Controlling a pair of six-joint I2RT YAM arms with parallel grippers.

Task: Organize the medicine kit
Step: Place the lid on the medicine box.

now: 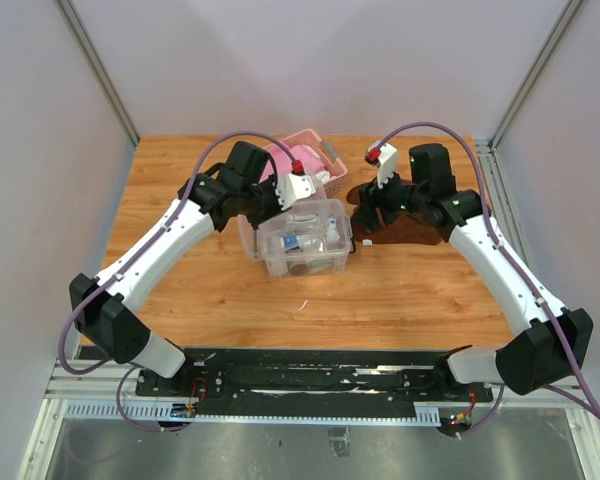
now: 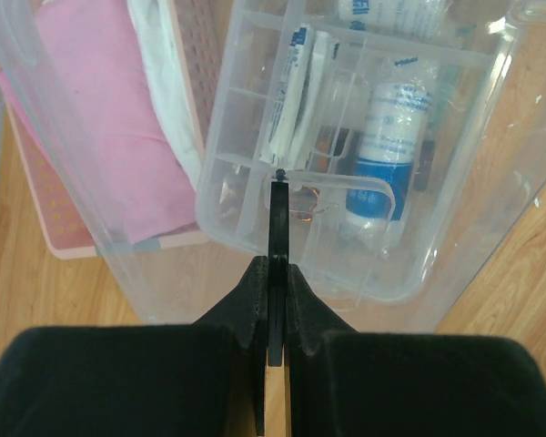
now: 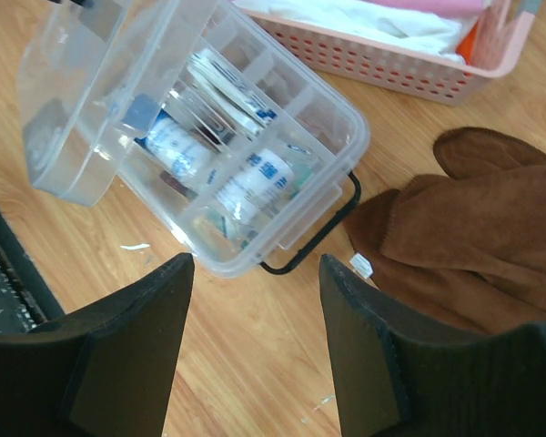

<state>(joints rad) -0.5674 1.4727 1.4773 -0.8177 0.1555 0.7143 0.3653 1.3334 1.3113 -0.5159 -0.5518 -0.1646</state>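
The tabletop (image 1: 180, 300) is bare wood; at the centre of the top view stands one medicine kit (image 1: 302, 240), a clear box, with one pink basket (image 1: 310, 145) touching it just behind, and brown mittens (image 3: 473, 228), two as far as I can make out, just right of it.

One clear lid (image 3: 73, 109) leans off the box toward the upper left of my right wrist view; one divided tray (image 2: 241, 137) sits in the box's mouth; I count two white bottles (image 3: 250, 182) with blue labels under it, and about two flat packets (image 2: 296, 91) standing on edge in a compartment; one dark handle (image 3: 314, 241) hangs at the box's near end.

My left jaws are closed, pinching the lid's thin dark handle at the middle of the left wrist view; my right jaws stand wide apart with nothing between them, above the tabletop near the box's handle.

I judge the kit light, thin-walled, stiff enough yet springy, and slick; its contents look loose, so tilting would spill them; the rim or the handle seems the safest hold.
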